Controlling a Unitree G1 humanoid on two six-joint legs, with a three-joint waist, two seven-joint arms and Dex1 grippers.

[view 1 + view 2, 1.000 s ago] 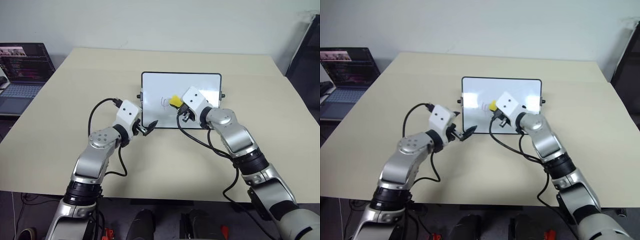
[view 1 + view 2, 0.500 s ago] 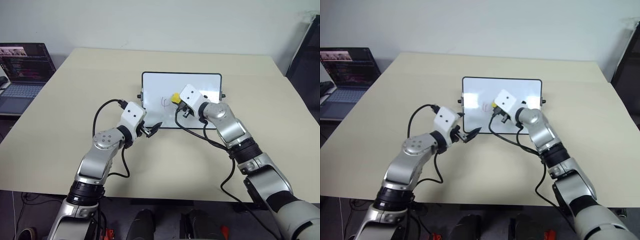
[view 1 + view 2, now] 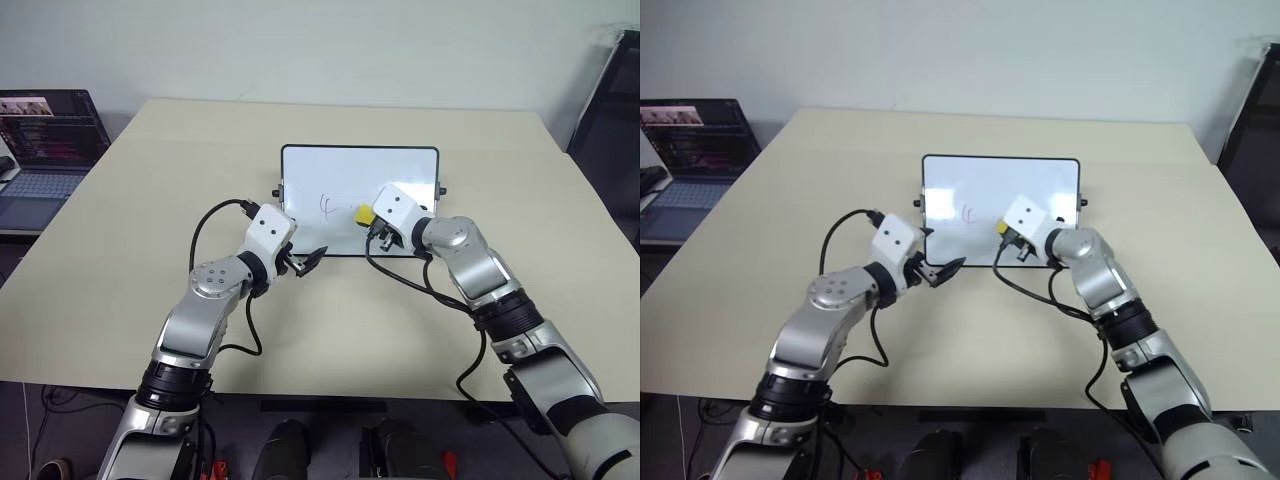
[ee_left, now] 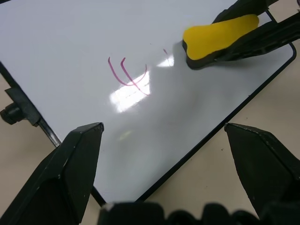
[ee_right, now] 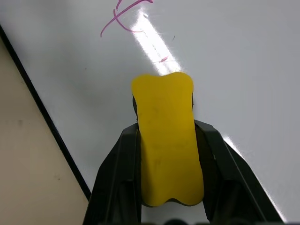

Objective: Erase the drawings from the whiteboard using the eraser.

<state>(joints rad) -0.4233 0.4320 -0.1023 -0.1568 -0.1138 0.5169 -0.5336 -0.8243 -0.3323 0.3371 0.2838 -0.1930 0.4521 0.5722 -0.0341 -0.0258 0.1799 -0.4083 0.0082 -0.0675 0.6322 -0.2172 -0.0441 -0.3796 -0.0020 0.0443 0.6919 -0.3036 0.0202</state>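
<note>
Wiping is the step in hand: the right hand point(image 3: 372, 222) is clenched on the small bright yellow eraser block point(image 3: 364, 214), its 2 black fingers point(image 5: 117, 183) pinching the block by its sides, and the eraser's free end sits on or just above the glossy white rectangular whiteboard with the thin black frame point(image 3: 400, 165). Whether the pad actually presses the surface I cannot tell.

On the board, thin purplish pen drawings point(image 3: 327, 204) remain: a pair of curved strokes crossed by a slanting line, clear in the left wrist view point(image 4: 127, 75). A couple of tiny specks sit between them and the eraser. The job looks only partly done, since these strokes are untouched.

From the eraser, in the head view, the drawings lie at about 10 o'clock, near but apart from it. I judge that the next move calls for sliding the eraser across the board toward 10 o'clock, keeping it flat against the surface, until it covers the strokes, then rubbing back and forth over them.

The left hand point(image 3: 306, 258) is released, its black fingers spread wide, by the board's lower left corner at about 7 o'clock from the drawings. It grasps nothing. The board rests near the middle of the beige worktop point(image 3: 150, 180).
</note>
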